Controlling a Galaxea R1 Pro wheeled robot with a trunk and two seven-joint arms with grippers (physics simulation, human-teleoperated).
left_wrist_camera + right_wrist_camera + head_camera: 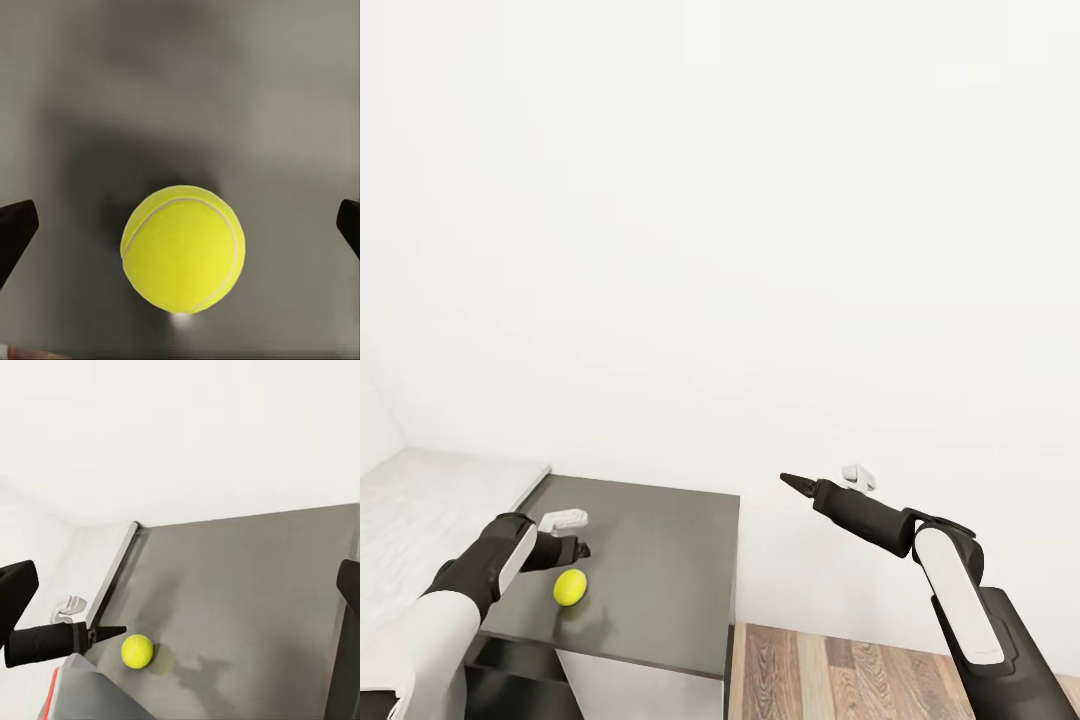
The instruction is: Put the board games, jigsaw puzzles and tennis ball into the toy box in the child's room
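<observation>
1. Hovering over the tennis ball, the left gripper has its jaws spread wide; in the left wrist view the two fingertips stand well clear of the ball on either side, holding nothing.

2. The ball rests on the dark grey desk, in its near-left part. In the head view it lies just beside the left gripper, which sits a little past the ball toward the wall.

3. The right gripper is held out in the air off the desk's right edge, above the wooden floor. Its wrist view shows both fingers far apart, empty.

4. Risk, judged: the ball is round and free on a smooth surface. A finger touching it before the other would likely roll it away, possibly off the near edge.

5. Risk, judged: closing too high on the ball could squeeze it out downward or sideways; the jaws should come down to its widest part first.

6. Risk, judged: descending too far could drive the fingertips into the desk.

7. The toy box is not identifiable here, so the carry route cannot be assessed.
</observation>
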